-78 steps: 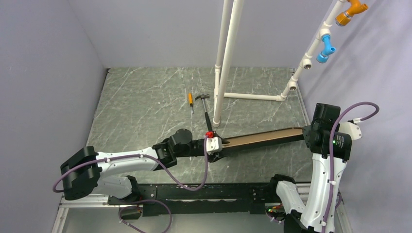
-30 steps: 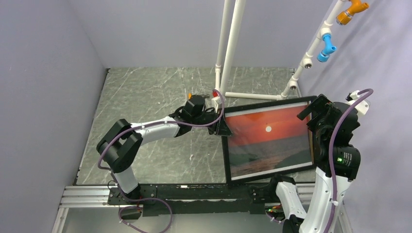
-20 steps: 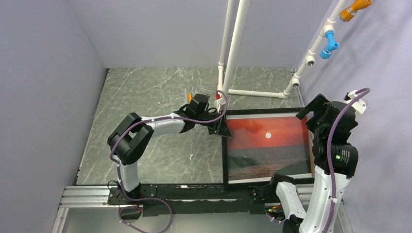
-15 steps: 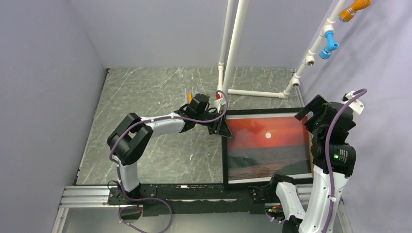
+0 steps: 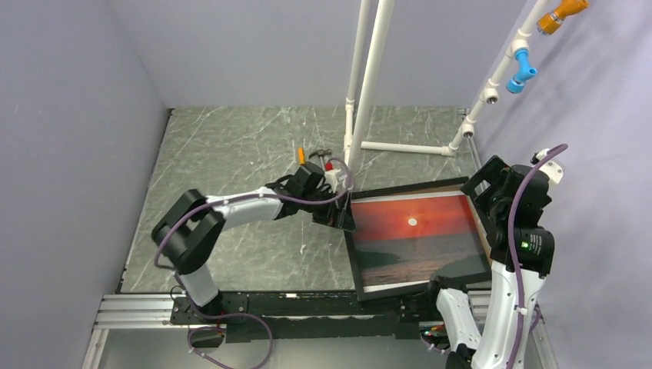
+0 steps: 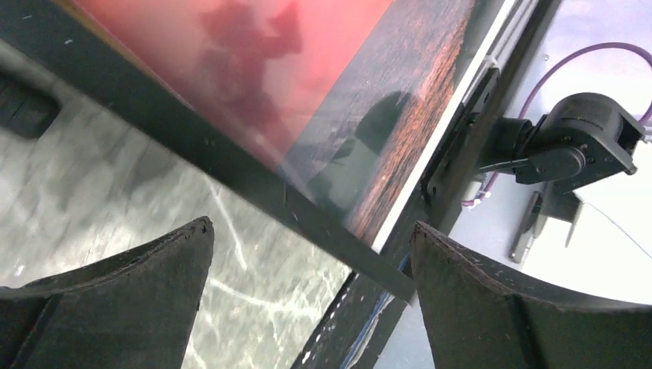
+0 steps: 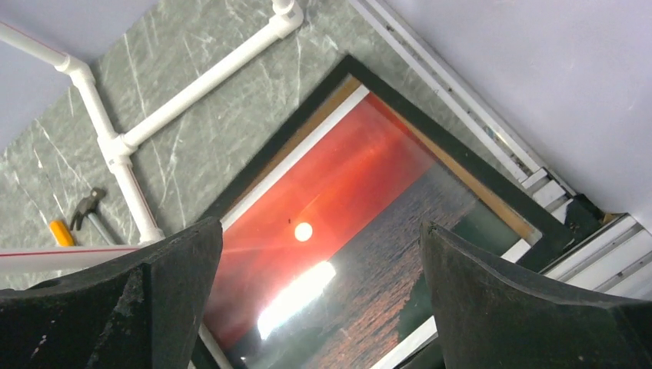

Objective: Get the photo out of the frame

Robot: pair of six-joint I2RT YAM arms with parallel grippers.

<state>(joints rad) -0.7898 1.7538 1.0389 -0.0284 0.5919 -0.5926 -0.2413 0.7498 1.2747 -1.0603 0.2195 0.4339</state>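
Since the photo [image 5: 415,238] lies face up inside the frame [image 6: 231,165] at the near right, we judge removal not yet done; left gripper [image 6: 311,224] and right gripper [image 7: 321,224], by its far corners, gape wide, holding nothing.

Photo [image 5: 415,234] was glossy, with strong glare and reflections. Frame [image 6: 192,146] was matt black with fine scuffs; plastic or painted wood, couldn't tell. Board [image 7: 477,188] showed as matt brown card inside the frame. Desk [image 5: 231,146] was smooth grey-green marble-look with a faint sheen. Pipes [image 5: 369,77] were glossy white plastic. Rail [image 5: 138,311] along the near edge was bare metal.
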